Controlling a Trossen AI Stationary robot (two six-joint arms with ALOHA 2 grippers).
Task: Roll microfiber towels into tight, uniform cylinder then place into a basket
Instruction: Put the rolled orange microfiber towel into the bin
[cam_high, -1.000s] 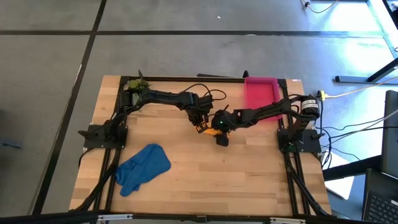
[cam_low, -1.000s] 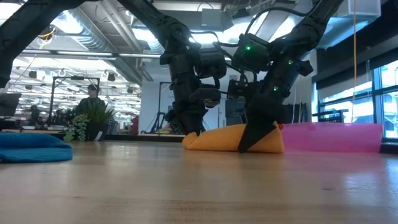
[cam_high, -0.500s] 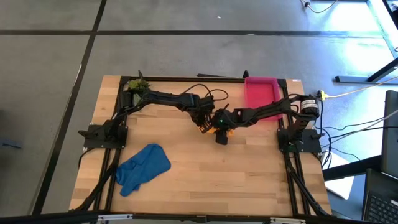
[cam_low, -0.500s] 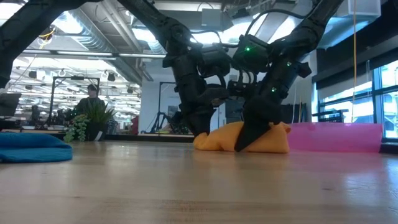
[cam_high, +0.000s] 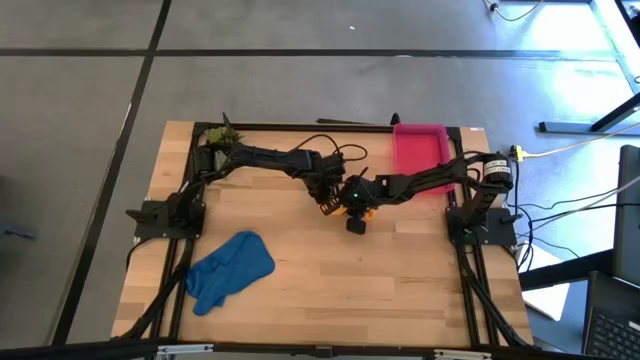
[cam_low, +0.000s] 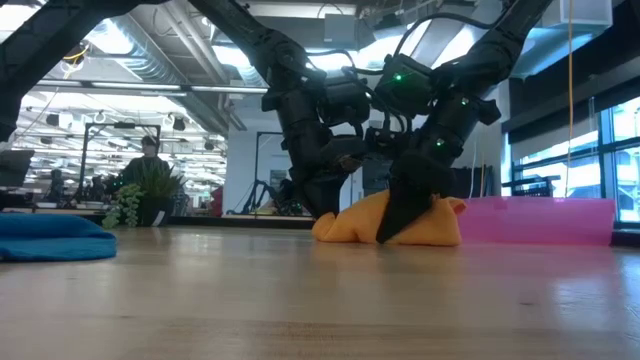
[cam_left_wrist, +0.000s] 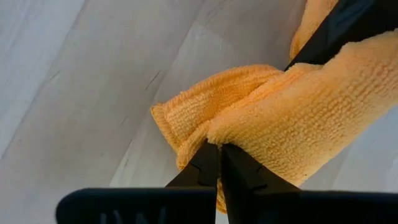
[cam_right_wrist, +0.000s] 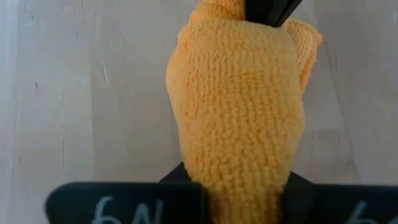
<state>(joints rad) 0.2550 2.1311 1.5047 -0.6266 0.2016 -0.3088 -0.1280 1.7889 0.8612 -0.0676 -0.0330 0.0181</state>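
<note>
Surface: pale wood table, bare planks nearest the low camera; workshop room beyond the far edge.
Blue towel: blue towel lies crumpled and unrolled on the near-left part of the table, well apart from both my arms.
Orange towel: orange towel sits mid-table as a lumpy bundle, just short of the basket.
Right gripper: right gripper is closed around the bundle's middle; in my wrist view the cloth bulges between the fingers.
Left gripper: left gripper is clamped fully together, pinching a folded corner of the same towel.
Step judged: still folding and rolling the orange towel on the table.
Doing it well: I judge the roll is loose; both pinches should keep tension along its length so the layers do not slump.
Pose: both arms reach inward from opposite sides, wrists tipped steeply down, fingertips meeting at the towel.
Basket: pink basket at the far right edge, no towel visible in it.
Plant: potted plant at the far left corner.
</note>
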